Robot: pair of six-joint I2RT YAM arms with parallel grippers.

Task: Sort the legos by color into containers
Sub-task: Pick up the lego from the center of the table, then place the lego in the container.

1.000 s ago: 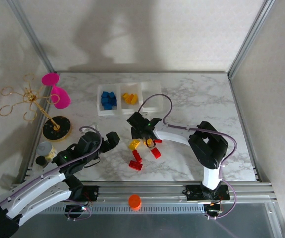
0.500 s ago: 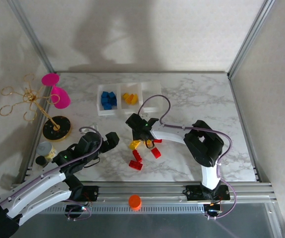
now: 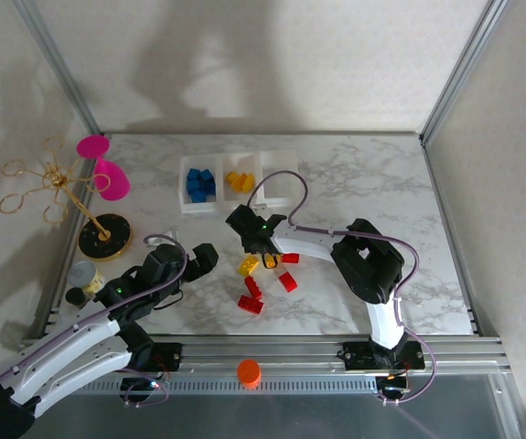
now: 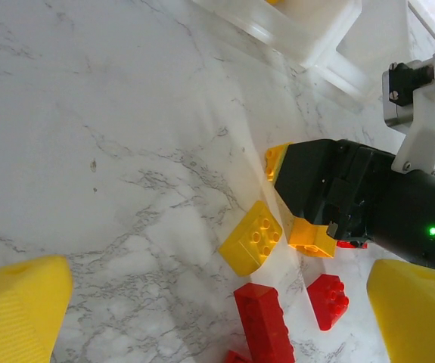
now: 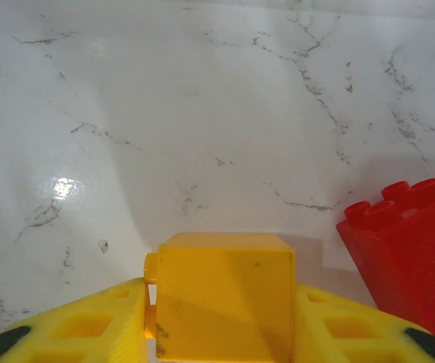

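Observation:
My right gripper [image 3: 261, 253] is shut on a yellow lego [image 5: 225, 295]; its yellow fingers [image 5: 88, 333] press both sides of the brick, just above the marble. In the left wrist view the same held brick [image 4: 312, 236] pokes out under the black gripper. Another yellow lego [image 3: 248, 266] lies just left of it, and red legos [image 3: 253, 287] lie around, one [image 5: 410, 242] close on the right. The containers [image 3: 279, 197] stand at the back, holding blue legos [image 3: 199, 183] and yellow legos [image 3: 240, 181]. My left gripper [image 3: 203, 261] hovers open, left of the pile, holding nothing.
Pink cups [image 3: 102, 169] and a gold wire stand [image 3: 52, 187] on a dark round base [image 3: 105, 236] occupy the left side. A small tin [image 3: 84, 274] sits by the left arm. An orange cap [image 3: 249, 371] rests on the front rail.
The right gripper's fingers have closed on the yellow lego, and the arm has shifted slightly left. The left arm has not moved.

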